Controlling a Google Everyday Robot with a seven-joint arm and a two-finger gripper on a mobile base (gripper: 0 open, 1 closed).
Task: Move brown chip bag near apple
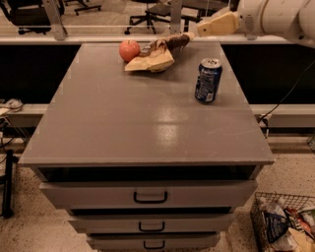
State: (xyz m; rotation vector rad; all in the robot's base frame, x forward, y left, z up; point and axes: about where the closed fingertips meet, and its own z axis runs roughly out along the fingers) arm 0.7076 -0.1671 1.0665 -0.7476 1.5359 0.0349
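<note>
The brown chip bag (153, 55) lies crumpled at the far edge of the grey cabinet top (147, 123), its dark brown end pointing right. The reddish apple (129, 50) sits right beside the bag's left end, touching or nearly touching it. My gripper (196, 32) hangs above the far edge, just right of the bag's brown end, with the white arm (275, 17) reaching in from the upper right. I cannot tell whether the gripper still touches the bag.
A blue soda can (208, 80) stands upright on the right side of the top. Drawers with dark handles (150, 197) face me below. A wire basket of packets (285, 224) sits on the floor at lower right. Office chairs (152, 12) stand behind.
</note>
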